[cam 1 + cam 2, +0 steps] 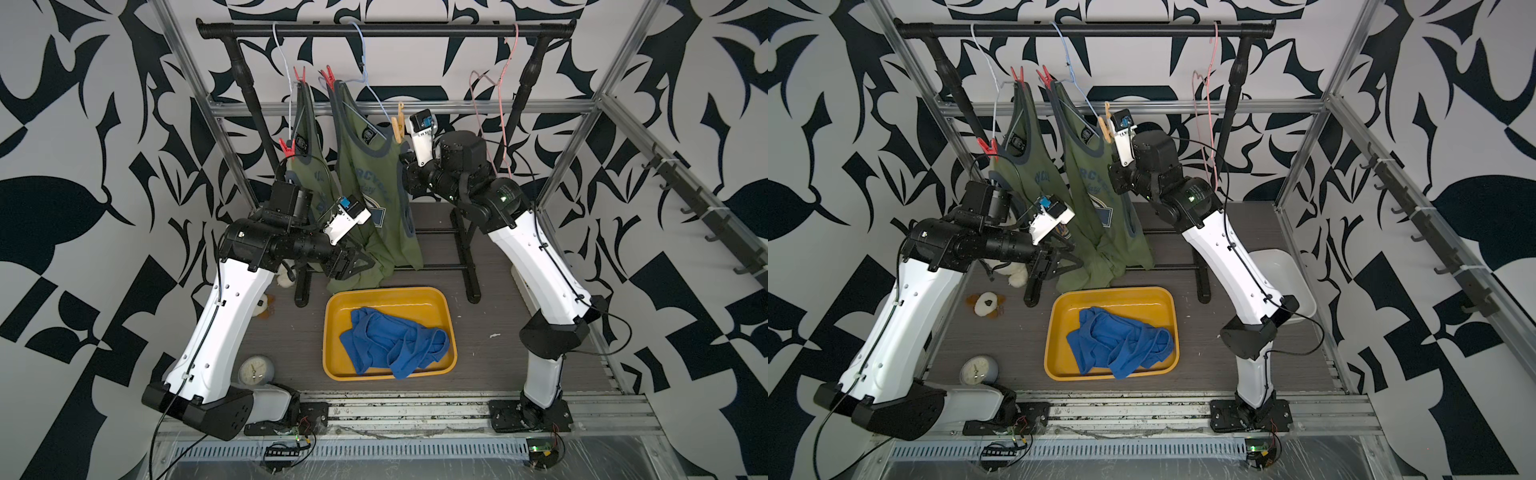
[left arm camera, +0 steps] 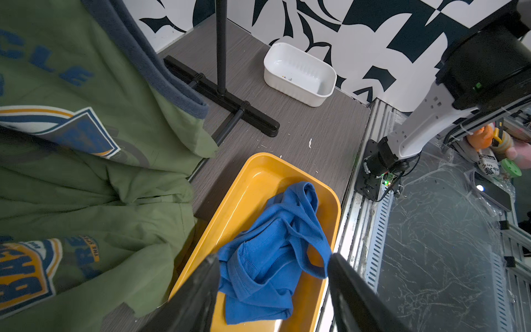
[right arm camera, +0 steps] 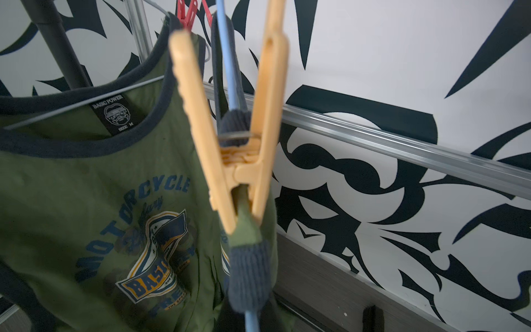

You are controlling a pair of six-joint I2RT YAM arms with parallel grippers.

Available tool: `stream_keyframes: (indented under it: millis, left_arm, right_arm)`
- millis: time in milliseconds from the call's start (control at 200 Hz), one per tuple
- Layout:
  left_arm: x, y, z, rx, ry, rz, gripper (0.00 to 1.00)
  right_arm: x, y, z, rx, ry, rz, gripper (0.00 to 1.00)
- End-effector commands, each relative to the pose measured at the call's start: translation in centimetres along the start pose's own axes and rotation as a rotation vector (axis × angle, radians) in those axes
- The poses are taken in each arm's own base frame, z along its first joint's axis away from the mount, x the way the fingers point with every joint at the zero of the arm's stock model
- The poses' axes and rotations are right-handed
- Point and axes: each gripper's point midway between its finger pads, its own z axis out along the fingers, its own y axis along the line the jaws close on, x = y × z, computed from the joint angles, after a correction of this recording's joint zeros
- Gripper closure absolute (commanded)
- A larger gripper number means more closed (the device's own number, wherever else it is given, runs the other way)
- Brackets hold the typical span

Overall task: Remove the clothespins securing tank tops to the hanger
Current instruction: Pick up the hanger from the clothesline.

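Observation:
Two olive tank tops (image 1: 307, 166) (image 1: 374, 187) hang on wire hangers from the black rail. Three red clothespins (image 1: 299, 77) (image 1: 328, 77) (image 1: 286, 147) and a yellow clothespin (image 1: 398, 122) (image 3: 230, 138) pin their straps. The blue tank top (image 1: 392, 343) (image 2: 273, 258) lies crumpled in the yellow tray. My right gripper (image 1: 405, 160) is shut just below the yellow clothespin, at the strap's grey trim (image 3: 250, 273) and the blue hanger wire. Its fingers are hidden, so I cannot tell whether it pinches them. My left gripper (image 2: 273, 258) (image 1: 353, 264) is open and empty above the tray, beside the hanging hems.
The yellow tray (image 1: 332, 332) sits mid-floor in front of the rack's black feet (image 2: 230, 106). An empty pink hanger (image 1: 503, 104) hangs at the rail's right end. A white bin (image 2: 298, 74) stands at the right wall. A small clock (image 1: 255, 370) and plush toys (image 1: 986, 305) lie at the left.

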Motion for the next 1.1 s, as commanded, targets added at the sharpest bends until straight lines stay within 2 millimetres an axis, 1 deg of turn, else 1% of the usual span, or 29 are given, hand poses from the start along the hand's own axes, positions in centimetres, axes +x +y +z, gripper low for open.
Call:
stream_keyframes:
  millis: [0, 270, 455, 560, 800, 950, 1095]
  left_arm:
    - [0.5, -0.3, 0.0, 0.008, 0.014, -0.010, 0.36]
    - [-0.1, -0.5, -0.6, -0.002, 0.000, 0.000, 0.36]
    - [-0.3, -0.6, -0.9, -0.008, -0.005, 0.005, 0.36]
    - [-0.4, -0.7, -1.1, -0.013, -0.005, 0.008, 0.36]
    - [-0.7, -0.6, -1.2, -0.017, -0.010, 0.013, 0.36]
    - [-0.8, -0.7, -1.3, -0.015, -0.010, 0.013, 0.35]
    - [-0.7, -0.9, -1.4, -0.011, -0.009, 0.016, 0.35]
  right_arm:
    - [-5.7, -0.5, -3.5, -0.014, -0.194, 0.046, 1.00]
    - [-7.1, -1.6, -4.6, 0.006, -0.274, 0.090, 1.00]
    - [-7.4, -2.4, -4.3, 0.007, -0.305, 0.123, 1.00]
    - [-7.8, -2.4, -4.3, -0.001, -0.340, 0.129, 1.00]
    - [-9.4, -2.6, -5.5, -0.008, -0.427, 0.136, 1.00]
    - [-10.4, -2.9, -6.6, -0.006, -0.465, 0.135, 1.00]
    - [-10.9, -2.9, -7.5, -0.007, -0.486, 0.130, 1.00]
